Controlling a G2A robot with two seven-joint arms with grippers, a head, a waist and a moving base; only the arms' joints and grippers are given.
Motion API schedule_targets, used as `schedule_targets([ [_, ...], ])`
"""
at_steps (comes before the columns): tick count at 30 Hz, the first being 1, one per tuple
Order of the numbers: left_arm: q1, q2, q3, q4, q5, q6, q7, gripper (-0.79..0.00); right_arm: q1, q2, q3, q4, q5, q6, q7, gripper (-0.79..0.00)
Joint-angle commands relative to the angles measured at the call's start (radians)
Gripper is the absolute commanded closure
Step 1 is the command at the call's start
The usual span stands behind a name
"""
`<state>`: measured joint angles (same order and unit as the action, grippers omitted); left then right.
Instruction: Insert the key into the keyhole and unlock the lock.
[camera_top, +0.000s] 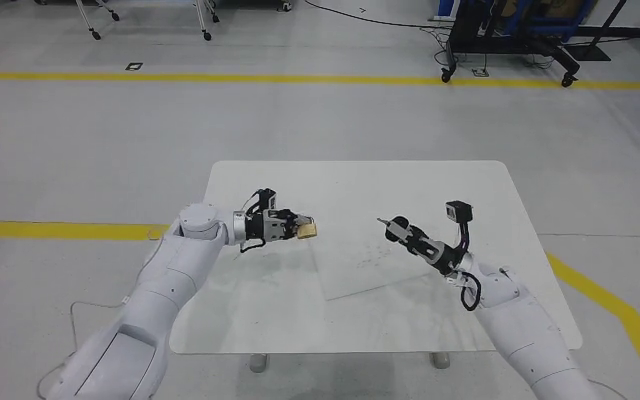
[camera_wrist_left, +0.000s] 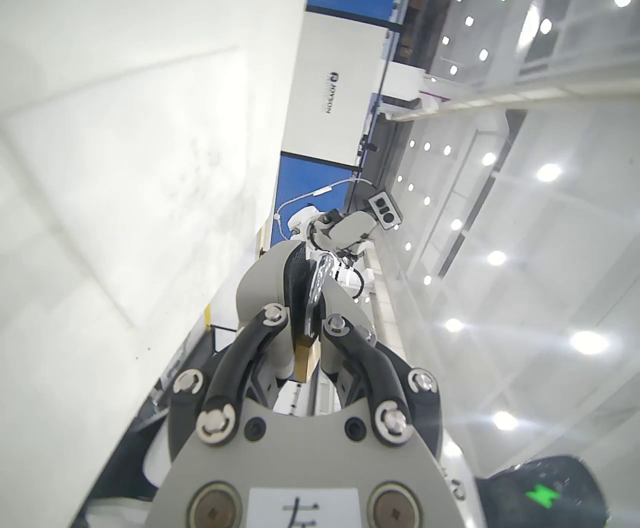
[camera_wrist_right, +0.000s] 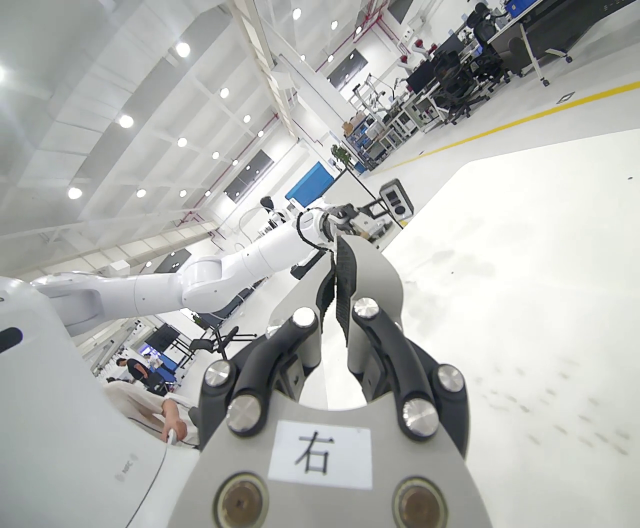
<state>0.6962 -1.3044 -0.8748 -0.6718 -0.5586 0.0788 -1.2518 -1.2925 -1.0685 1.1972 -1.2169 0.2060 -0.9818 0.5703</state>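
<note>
- The left gripper (camera_wrist_left: 310, 286) is closed on the lock (camera_wrist_left: 306, 361), with the brass body and the silver shackle pinched between its pads. It holds the lock in the air above the table (camera_top: 460, 190), to the left of the table's middle.
- The right gripper (camera_wrist_right: 339, 272) has its fingers pressed together. In the top view a thin key (camera_top: 384, 221) sticks out of its tip, above the table just right of the middle, and points toward the lock.
- The lock and key are apart, with a clear gap over the table's middle, so insertion has not started. The step in hand looks like lining the two up.
- I cannot make out the keyhole in any view. The lock face that carries it should be turned square to the key before the gap closes.
- The blade should be brought onto the same line as the keyhole, matched in height above the table and in tilt, and then pushed straight along that line.
- The left arm is best kept rigid as an anvil while only the right arm advances.
- The likely fault is the key slipping or swivelling in the pads if its tip catches the lock face. A slow approach and a firm grip should guard against that, and twisting should wait until the blade is fully seated.
</note>
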Motion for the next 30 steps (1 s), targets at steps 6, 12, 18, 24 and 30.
schedule_targets([
  [6, -0.113, -0.051, 0.093, 0.011, 0.027, 0.306, -0.015, 0.000, -0.043, -0.002, 0.086, -0.008, -0.136, -0.030, -0.196, 0.000],
  [12, -0.168, -0.096, 0.153, 0.027, 0.031, 0.300, -0.029, 0.000, -0.096, 0.006, 0.150, -0.039, -0.212, -0.030, -0.256, 0.000],
  [18, -0.168, -0.096, 0.153, 0.027, 0.031, 0.300, -0.029, 0.000, -0.096, 0.006, 0.150, -0.039, -0.212, -0.030, -0.256, 0.000],
  [24, -0.168, -0.096, 0.153, 0.027, 0.031, 0.300, -0.029, 0.000, -0.096, 0.006, 0.150, -0.039, -0.212, -0.030, -0.256, 0.000],
  [30, -0.145, -0.096, 0.145, 0.007, 0.007, 0.288, -0.030, 0.000, -0.081, 0.013, 0.195, -0.203, -0.622, -0.020, -0.228, 0.000],
])
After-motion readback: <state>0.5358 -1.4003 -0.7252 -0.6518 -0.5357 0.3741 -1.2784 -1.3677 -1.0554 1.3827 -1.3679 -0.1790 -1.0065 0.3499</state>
